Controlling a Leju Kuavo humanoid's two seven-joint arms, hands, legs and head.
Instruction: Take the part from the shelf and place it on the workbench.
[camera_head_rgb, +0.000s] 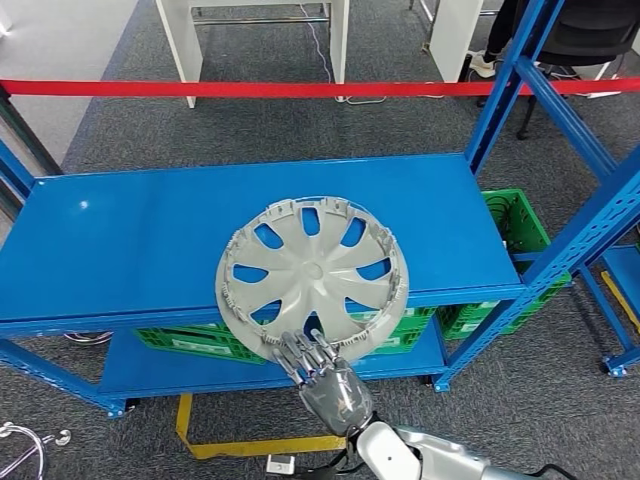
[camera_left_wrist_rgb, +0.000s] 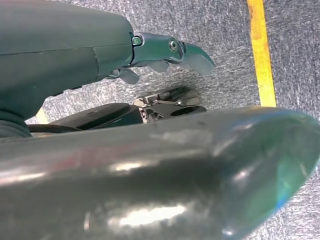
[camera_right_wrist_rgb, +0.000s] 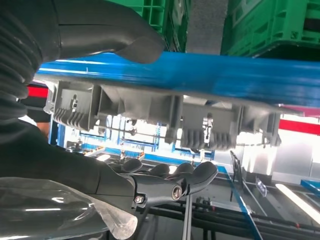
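1. Shelf top (camera_head_rgb: 151, 240) bare to the left of, behind and to the right of the hubcap (camera_head_rgb: 312, 275); open access there.
2. Blue uprights (camera_head_rgb: 506, 85) block the shelf's right end.
3. Hubcap overhangs the front edge; right hand (camera_head_rgb: 324, 375) is at its rim.
4. Green crates (camera_head_rgb: 521, 225) fill the lower level.

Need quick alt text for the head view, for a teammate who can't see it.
A grey wheel cover lies flat on a blue shelf, overhanging its front edge, with the right robot hand reaching its near rim. Green crates sit below.
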